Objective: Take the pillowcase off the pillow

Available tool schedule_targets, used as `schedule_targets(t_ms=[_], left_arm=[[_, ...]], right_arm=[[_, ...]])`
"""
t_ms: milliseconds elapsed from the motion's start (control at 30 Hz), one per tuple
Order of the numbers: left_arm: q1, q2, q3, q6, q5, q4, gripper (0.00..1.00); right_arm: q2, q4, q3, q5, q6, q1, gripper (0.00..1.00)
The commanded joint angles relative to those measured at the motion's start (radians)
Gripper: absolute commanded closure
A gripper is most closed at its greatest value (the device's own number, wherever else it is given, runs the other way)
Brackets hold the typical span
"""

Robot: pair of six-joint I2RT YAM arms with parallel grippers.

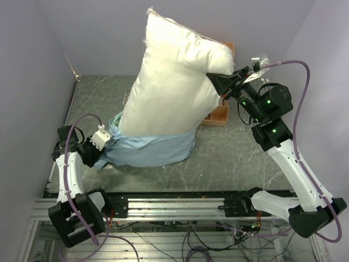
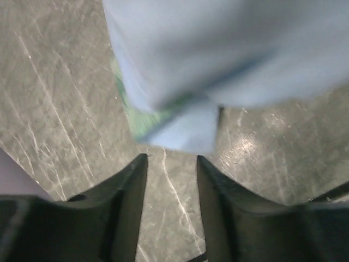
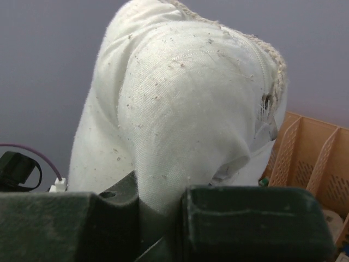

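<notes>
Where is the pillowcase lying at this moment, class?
In the top view, the pillowcase sits bunched on the table, left of centre, around the upright pillow's bottom end, just ahead of the open left fingers.

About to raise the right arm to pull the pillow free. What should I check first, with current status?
1. Right gripper jaws shut on the pillow corner: ok.
2. Pillow lifted upright, only its lower end inside the pillowcase: ok.
3. Left gripper pinning the pillowcase: not ok; jaws open, cloth just ahead of them, not between.
4. Orange file rack clear of the pillow: cannot tell; the pillow hides most of it.
</notes>
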Motion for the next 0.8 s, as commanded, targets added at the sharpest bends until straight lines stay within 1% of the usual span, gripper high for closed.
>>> schedule_targets(t_ms=[0,67,167,200,267,300,367,400,433,467,567,667,767], left_arm=[[0.018,-0.041,0.072,-0.021,0.028,-0.1,0.44],[0.025,-0.045,0.125,-0.051,0.072,-0.132,0.41],[0.037,-0.01,0.209,-0.068,0.122,-0.184,0.38],[0.044,0.009,0.237,-0.061,0.137,-0.223,0.38],[0.063,0.055,0.304,-0.025,0.172,-0.302,0.33],[0.074,0.077,0.33,0.001,0.189,-0.346,0.33],[0.092,0.117,0.362,0.075,0.212,-0.419,0.28],[0.095,0.133,0.36,0.105,0.213,-0.433,0.22],[0.096,0.137,0.345,0.121,0.205,-0.425,0.14],[0.094,0.135,0.322,0.128,0.197,-0.4,0.09],[0.096,0.111,0.234,0.103,0.177,-0.27,0.08],[0.093,0.103,0.175,0.052,0.199,-0.152,0.08],[0.077,0.138,0.153,-0.002,0.219,-0.057,0.07]], right_arm=[[-0.007,0.176,0.03,-0.027,0.044,-0.012,1.0],[-0.006,0.197,0.013,-0.064,0.06,-0.012,1.0],[-0.02,0.211,-0.026,-0.07,0.059,-0.012,1.0],[-0.023,0.205,-0.032,-0.07,0.053,-0.012,1.0],[-0.028,0.192,-0.044,-0.063,0.035,-0.012,1.0],[-0.033,0.19,-0.056,-0.058,0.031,-0.012,1.0],[-0.042,0.191,-0.074,-0.047,0.017,-0.013,1.0],[-0.045,0.188,-0.081,-0.039,0.012,-0.012,1.0],[-0.047,0.182,-0.085,-0.027,0.006,-0.012,1.0],[-0.05,0.177,-0.086,-0.015,-0.003,-0.012,1.0],[-0.048,0.148,-0.085,0.057,-0.014,-0.012,1.0],[-0.036,0.117,-0.073,0.139,-0.026,-0.012,1.0],[-0.03,0.11,-0.074,0.139,-0.043,-0.012,1.0]])
